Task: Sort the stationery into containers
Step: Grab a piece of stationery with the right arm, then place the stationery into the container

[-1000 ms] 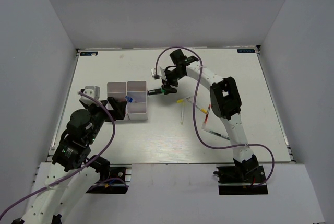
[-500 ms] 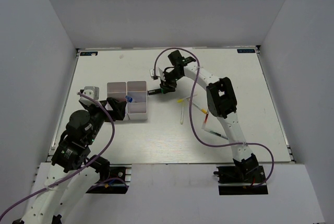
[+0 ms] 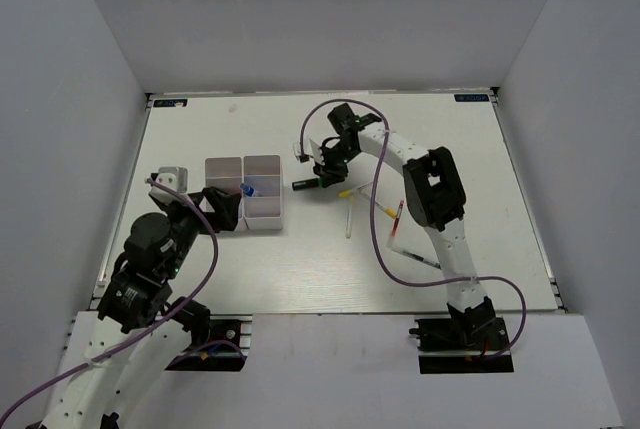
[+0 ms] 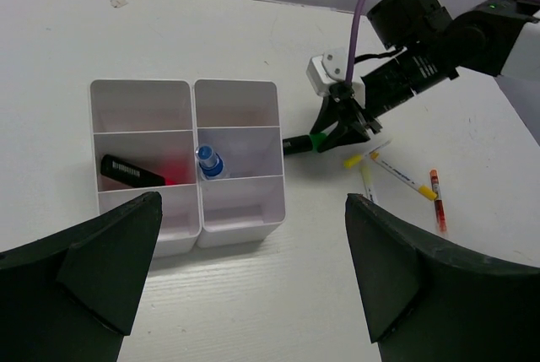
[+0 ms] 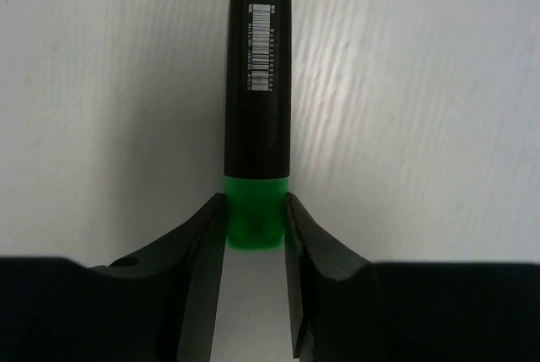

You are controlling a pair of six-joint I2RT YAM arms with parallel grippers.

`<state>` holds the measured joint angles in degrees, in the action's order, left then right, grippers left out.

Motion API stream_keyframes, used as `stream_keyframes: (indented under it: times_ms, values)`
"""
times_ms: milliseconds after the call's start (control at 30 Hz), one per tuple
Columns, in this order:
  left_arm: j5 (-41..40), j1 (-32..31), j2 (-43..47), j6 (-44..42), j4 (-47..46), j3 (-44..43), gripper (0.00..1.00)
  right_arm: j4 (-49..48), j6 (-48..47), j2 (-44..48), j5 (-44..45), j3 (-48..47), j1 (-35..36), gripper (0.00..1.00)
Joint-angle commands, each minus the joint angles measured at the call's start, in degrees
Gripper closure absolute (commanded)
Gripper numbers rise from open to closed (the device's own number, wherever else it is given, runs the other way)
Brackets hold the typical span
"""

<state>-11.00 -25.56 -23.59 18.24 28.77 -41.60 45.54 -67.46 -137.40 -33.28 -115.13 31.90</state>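
Note:
My right gripper (image 3: 322, 179) is shut on the green cap of a black highlighter (image 3: 303, 185), which points left towards the white divided tray (image 3: 263, 225). In the right wrist view the fingers (image 5: 207, 235) clamp the cap of the highlighter (image 5: 257, 83) low over the table. The tray (image 4: 240, 224) holds a black highlighter with a pink cap (image 4: 131, 170) and a blue-capped tube (image 4: 207, 161). My left gripper (image 3: 224, 211) is open and empty at the tray's near left side. The right gripper (image 4: 336, 128) and the green-capped highlighter (image 4: 297, 143) also show in the left wrist view.
Thin white pens lie right of the tray: yellow-tipped ones (image 3: 348, 214) (image 4: 403, 176), a red-tipped one (image 3: 398, 217) (image 4: 436, 197) and one nearer the front (image 3: 415, 260). The right arm's purple cable (image 3: 375, 234) loops over them.
My right gripper, with the green-capped highlighter in it, has moved slightly right and nearer, away from the tray. The left arm has stayed put.

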Motion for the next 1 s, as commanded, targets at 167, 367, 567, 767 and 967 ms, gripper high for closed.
stream_keyframes:
  times_ms: [167,367,567,767,967]
  values:
    - [-0.9,0.4,1.7,-0.5,0.3,0.4,0.01,-11.9,11.6,20.5,11.0,19.0,0.0,1.00]
    - [-4.2,0.4,6.0,0.6,-0.2,0.9,0.01,-25.2,14.0,36.0,16.9,33.5,3.2,1.00]
    - [-6.9,0.4,13.9,1.1,-1.4,2.0,0.01,-28.6,13.1,41.3,22.0,35.2,8.4,1.00]
    - [-8.1,0.4,17.2,1.1,-2.0,2.5,0.01,-31.4,10.5,39.3,35.6,31.9,17.6,1.00]
    - [-8.6,0.4,21.0,1.6,-2.0,2.5,0.01,-36.0,6.7,37.1,46.4,30.7,24.9,1.00]
